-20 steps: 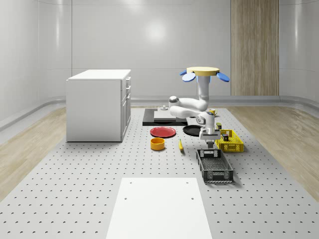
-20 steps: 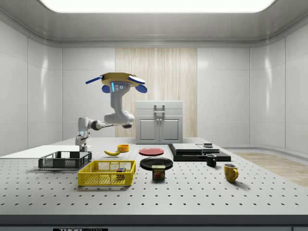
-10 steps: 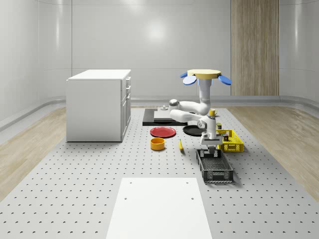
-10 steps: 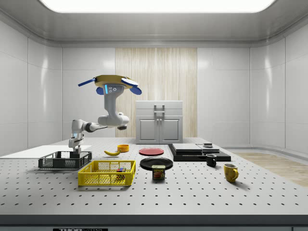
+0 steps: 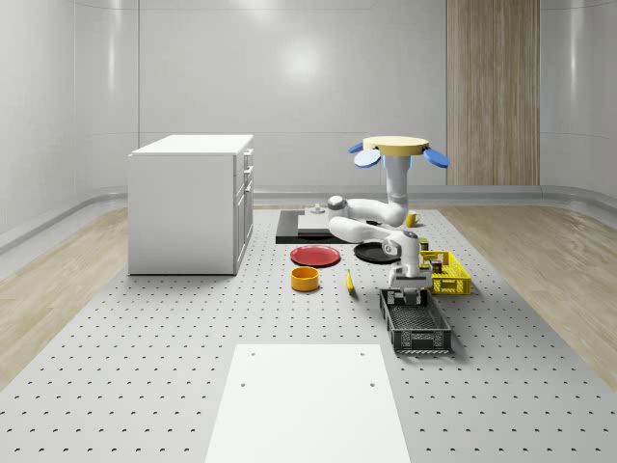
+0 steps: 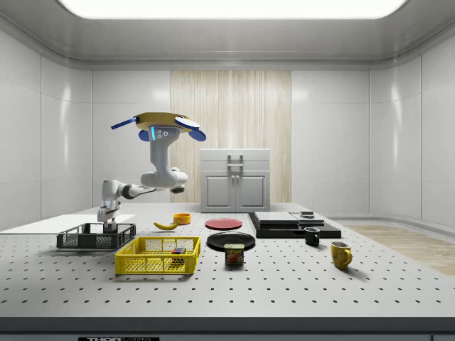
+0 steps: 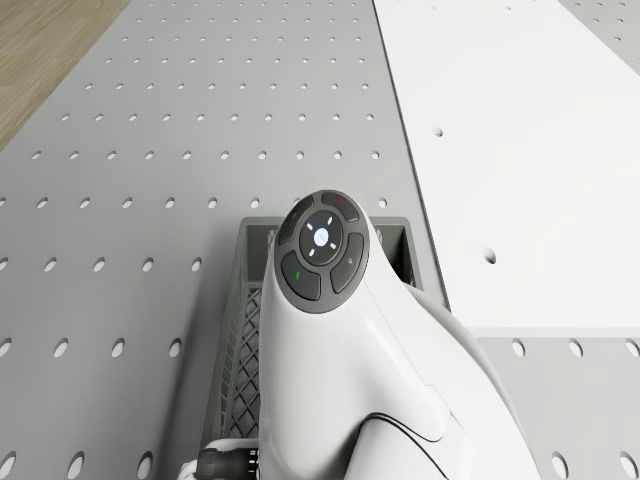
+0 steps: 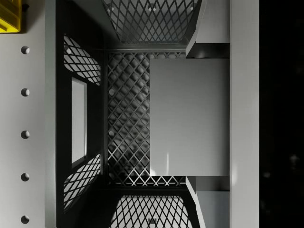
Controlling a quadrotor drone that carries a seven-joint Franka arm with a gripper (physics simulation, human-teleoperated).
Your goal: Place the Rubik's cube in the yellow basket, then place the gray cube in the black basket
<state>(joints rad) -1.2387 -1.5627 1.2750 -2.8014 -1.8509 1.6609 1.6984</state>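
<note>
Pale-walled room with a perforated gray table across the floor. At the whole-scene view's left, a white cabinet; nearest that camera, a flat white slab.

Hovering above the table's far half, over the ground beside the two baskets: the drone, blue rotors out, white arm bent low and reaching down.

At the whole-scene view's right, the black basket, long and mesh-walled, and just behind it the yellow basket, the two close but apart.

Down inside the far end of the black basket, below its rim in the side view: the gripper. Jaws pinching the gray cube, one of the fingers flat against each opposite face, mesh floor underneath. Cannot tell whether the cube touches that floor.

Inside the yellow basket, toward the side view's right end: the Rubik's cube.

Elsewhere on the table, a red plate, a yellow bowl and a banana.
</note>
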